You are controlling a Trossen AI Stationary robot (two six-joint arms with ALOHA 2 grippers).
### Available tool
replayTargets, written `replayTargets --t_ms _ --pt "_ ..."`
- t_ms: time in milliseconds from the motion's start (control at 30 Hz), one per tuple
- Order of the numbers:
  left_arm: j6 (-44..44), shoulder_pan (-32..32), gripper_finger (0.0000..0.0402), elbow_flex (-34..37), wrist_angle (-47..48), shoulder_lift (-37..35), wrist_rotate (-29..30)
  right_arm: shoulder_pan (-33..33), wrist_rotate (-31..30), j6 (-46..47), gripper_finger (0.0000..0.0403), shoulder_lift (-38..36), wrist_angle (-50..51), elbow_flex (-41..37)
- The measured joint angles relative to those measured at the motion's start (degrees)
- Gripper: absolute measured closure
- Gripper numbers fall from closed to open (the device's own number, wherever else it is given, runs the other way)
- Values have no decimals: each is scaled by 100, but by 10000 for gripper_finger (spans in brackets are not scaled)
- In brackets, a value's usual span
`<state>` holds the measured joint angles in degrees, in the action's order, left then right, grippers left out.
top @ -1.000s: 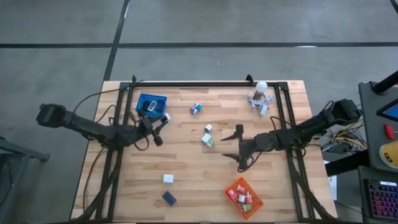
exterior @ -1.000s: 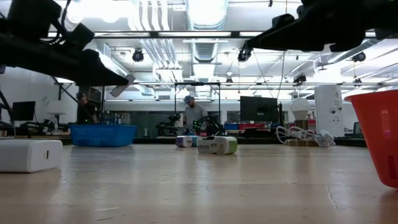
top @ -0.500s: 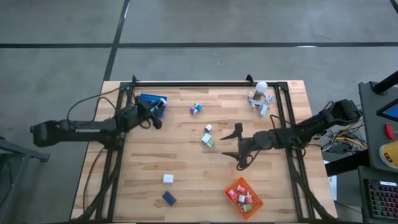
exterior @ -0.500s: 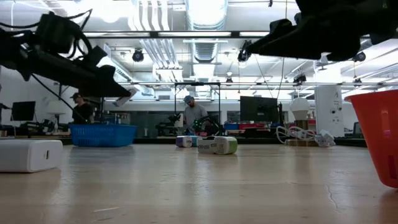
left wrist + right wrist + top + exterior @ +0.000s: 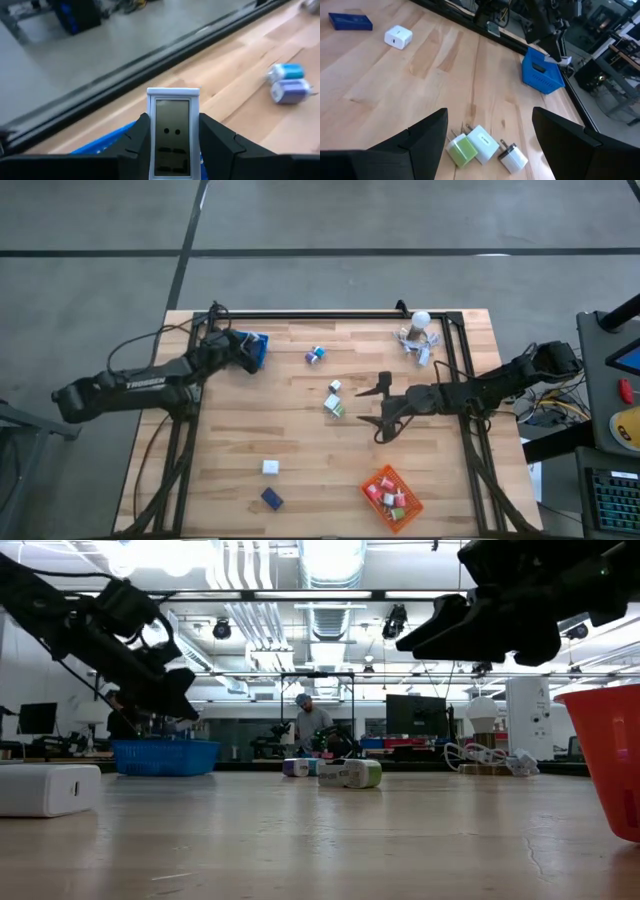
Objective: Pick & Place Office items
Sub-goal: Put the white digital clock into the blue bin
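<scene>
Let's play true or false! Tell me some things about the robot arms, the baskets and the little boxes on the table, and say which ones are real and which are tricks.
1. The left gripper holds a small white box between its fingers. True.
2. That box hangs over the orange basket. False: it is above the blue basket, at the table's far left corner.
3. The right gripper is open and holds nothing. True.
4. The orange basket is empty. False: several small items lie in it.
5. A white box and a dark blue box lie on the table's near part. True.
6. The green and white plugs are stacked in the blue basket. False: they lie on the table below the right gripper.
</scene>
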<state>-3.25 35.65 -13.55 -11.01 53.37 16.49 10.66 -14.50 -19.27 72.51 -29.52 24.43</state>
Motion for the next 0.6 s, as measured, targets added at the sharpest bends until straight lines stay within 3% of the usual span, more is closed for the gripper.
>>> replayTargets --t_ms 600 --pt "-303 386 275 -396 190 1730 199 2 0 87 117 0 -26 -14"
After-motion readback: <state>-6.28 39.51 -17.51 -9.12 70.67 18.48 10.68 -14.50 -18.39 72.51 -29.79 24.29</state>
